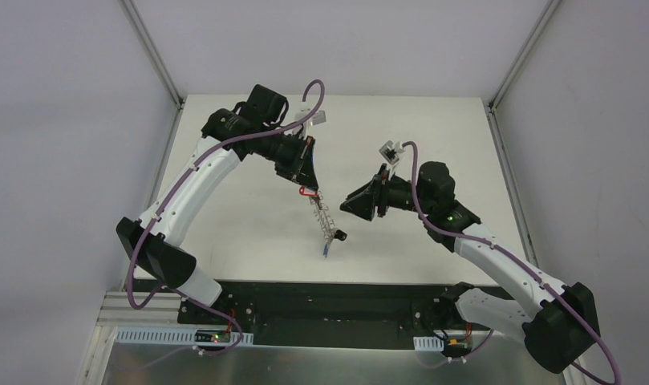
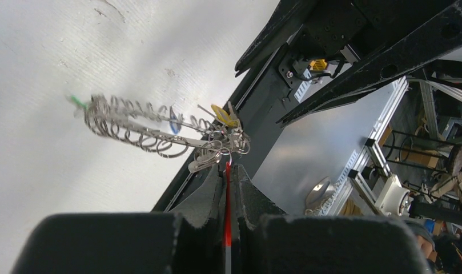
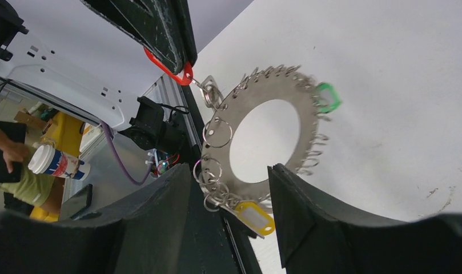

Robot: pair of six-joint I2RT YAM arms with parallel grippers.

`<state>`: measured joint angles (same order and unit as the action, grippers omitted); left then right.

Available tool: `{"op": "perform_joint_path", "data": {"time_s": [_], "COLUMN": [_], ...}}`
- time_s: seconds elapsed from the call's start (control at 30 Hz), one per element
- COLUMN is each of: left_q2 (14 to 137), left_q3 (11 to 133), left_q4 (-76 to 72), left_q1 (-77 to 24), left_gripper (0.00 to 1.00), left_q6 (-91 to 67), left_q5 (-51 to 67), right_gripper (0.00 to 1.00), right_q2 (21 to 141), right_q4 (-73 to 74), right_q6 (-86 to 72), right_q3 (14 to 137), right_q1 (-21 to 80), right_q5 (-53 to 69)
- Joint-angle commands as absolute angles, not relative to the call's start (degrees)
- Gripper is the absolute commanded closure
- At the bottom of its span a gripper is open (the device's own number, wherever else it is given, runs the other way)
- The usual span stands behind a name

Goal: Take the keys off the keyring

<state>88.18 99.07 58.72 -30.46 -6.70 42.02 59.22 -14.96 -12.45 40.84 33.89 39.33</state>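
The keyring [image 1: 324, 218], a coiled silvery ring, hangs in the air over the white table. It hangs from a red-tagged key [image 1: 307, 191], and my left gripper [image 1: 306, 183] is shut on that red tag [image 2: 227, 191]. In the right wrist view the keyring [image 3: 217, 123] faces me as a wide loop, with a green tag [image 3: 328, 97] on its far side. Small split rings bunch at its lower edge. A yellow-tagged key [image 3: 254, 217] dangles just beyond my right gripper's [image 3: 231, 197] open fingers and touches neither. In the top view the right gripper [image 1: 351, 202] is just right of the ring.
Black [image 1: 339, 235] and blue [image 1: 326, 250] tags hang at the ring's low end, above the table [image 1: 241, 233]. The black base plate [image 1: 337, 301] and a metal rail [image 1: 168, 337] line the near edge. Enclosure walls stand on both sides.
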Motion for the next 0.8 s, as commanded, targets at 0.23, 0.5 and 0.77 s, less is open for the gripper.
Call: {"op": "perform_joint_path", "data": {"time_s": [0.23, 0.5, 0.77], "left_q2": [87.6, 87.0, 86.8], "left_q3": [102.5, 102.5, 102.4], "left_q4": [58.6, 58.8, 59.9], "left_q1": [-31.9, -32.4, -32.6], "left_gripper": [1.00, 1.00, 1.00], "left_q6": [-6.1, -5.7, -4.9], "left_q5": [45.0, 44.8, 45.0], "right_gripper": [0.49, 0.50, 0.51], "right_q2": [60.2, 60.3, 59.1], "right_q4": [-19.7, -19.7, -16.9], "right_q6": [-9.0, -6.5, -2.7], "right_q3": [43.8, 45.0, 45.6], "right_q1": [35.9, 37.4, 37.4], "right_q5": [41.6, 38.8, 40.2]}}
